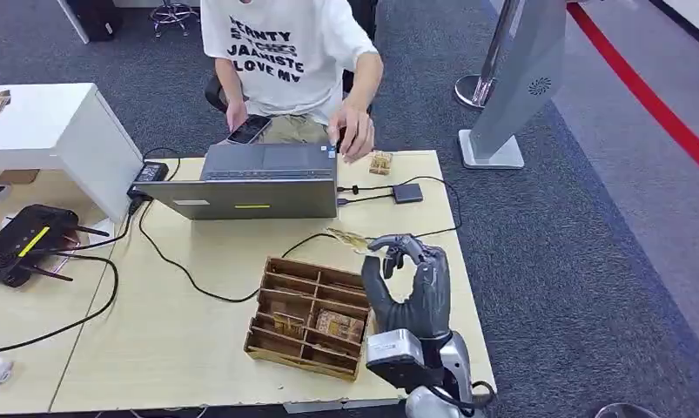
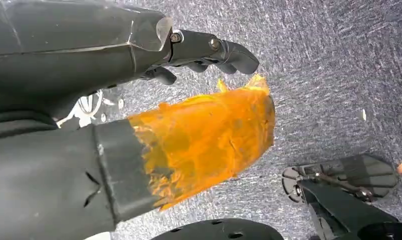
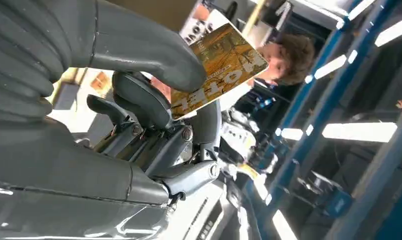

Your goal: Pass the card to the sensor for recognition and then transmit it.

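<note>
The right hand [image 1: 413, 283] is raised above the near right part of the table [image 1: 180, 340], just right of the wooden organizer [image 1: 309, 315], and pinches a card [image 3: 220, 65] btwn thumb and fingers [image 3: 138, 100]; in the head view the card [image 1: 346, 238] sticks out to the left from the fingertips, up off the tabletop. The card is yellow-brown w/ "MOTEL" printed on it. The left hand [image 2: 209, 52] hangs over grey carpet [image 2: 329, 65], fingers wide open w/ nothing in them. A person [image 1: 285, 61] sits across the table behind an open laptop [image 1: 254, 183], one hand [image 1: 356, 131] near a small patterned card [image 1: 380, 163].
</note>
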`<state>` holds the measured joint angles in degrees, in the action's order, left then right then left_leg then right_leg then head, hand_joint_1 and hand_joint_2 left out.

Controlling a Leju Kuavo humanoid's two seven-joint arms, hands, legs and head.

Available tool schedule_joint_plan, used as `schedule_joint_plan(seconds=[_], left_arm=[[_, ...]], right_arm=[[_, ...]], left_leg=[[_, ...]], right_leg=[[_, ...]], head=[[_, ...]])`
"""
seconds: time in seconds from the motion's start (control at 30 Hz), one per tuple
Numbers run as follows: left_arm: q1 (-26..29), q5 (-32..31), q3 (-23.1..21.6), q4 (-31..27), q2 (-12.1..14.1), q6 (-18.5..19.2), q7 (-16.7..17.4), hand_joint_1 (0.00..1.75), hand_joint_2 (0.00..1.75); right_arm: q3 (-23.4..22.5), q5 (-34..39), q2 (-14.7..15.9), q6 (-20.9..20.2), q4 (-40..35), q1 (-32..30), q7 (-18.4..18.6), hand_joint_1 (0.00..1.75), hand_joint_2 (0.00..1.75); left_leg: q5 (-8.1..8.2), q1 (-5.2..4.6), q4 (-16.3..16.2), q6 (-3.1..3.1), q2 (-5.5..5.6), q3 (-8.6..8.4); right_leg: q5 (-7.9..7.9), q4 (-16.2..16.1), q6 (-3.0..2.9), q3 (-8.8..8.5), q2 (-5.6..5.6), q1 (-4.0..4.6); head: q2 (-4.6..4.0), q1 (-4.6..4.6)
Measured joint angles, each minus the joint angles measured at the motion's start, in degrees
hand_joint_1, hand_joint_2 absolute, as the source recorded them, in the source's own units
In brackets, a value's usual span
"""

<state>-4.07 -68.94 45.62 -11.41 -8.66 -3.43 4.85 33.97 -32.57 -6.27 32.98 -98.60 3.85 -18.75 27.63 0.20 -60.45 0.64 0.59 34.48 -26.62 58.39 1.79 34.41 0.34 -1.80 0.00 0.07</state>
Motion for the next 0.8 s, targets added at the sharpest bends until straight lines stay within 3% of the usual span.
schedule_joint_plan(seconds=[0.17, 0.5, 0.8], left_arm=[[0.0, -0.4, 0.0, 0.0, 0.0, 0.0, 0.0, 0.00, 0.00], [-0.2, -1.6, 0.0, 0.0, -0.1, 0.4, 0.0, 0.00, 0.00], [-1.6, -4.3, -0.6, 0.0, -0.2, 2.0, 1.3, 0.00, 0.00]], right_arm=[[0.0, -1.7, 0.0, 2.6, -2.0, -0.2, -1.2, 1.75, 1.75], [1.3, -6.2, 0.0, 3.4, -3.3, 0.6, -1.6, 1.75, 1.75], [2.7, -21.8, -1.5, 4.0, 0.2, 8.3, 3.8, 1.75, 1.75]], left_leg=[[0.01, 0.00, 0.0, 0.00, 0.00, 0.00], [0.01, 0.00, 0.0, -0.02, -0.01, 0.00], [-0.02, 0.00, 0.0, -0.02, -0.02, -0.02]], right_leg=[[-0.01, 0.0, 0.00, 0.01, 0.00, 0.00], [0.00, 0.0, 0.00, 0.00, 0.01, 0.00], [0.02, 0.0, -0.01, -0.02, 0.01, 0.00]], head=[[0.00, 0.00], [0.00, 0.00], [0.00, -0.02]])
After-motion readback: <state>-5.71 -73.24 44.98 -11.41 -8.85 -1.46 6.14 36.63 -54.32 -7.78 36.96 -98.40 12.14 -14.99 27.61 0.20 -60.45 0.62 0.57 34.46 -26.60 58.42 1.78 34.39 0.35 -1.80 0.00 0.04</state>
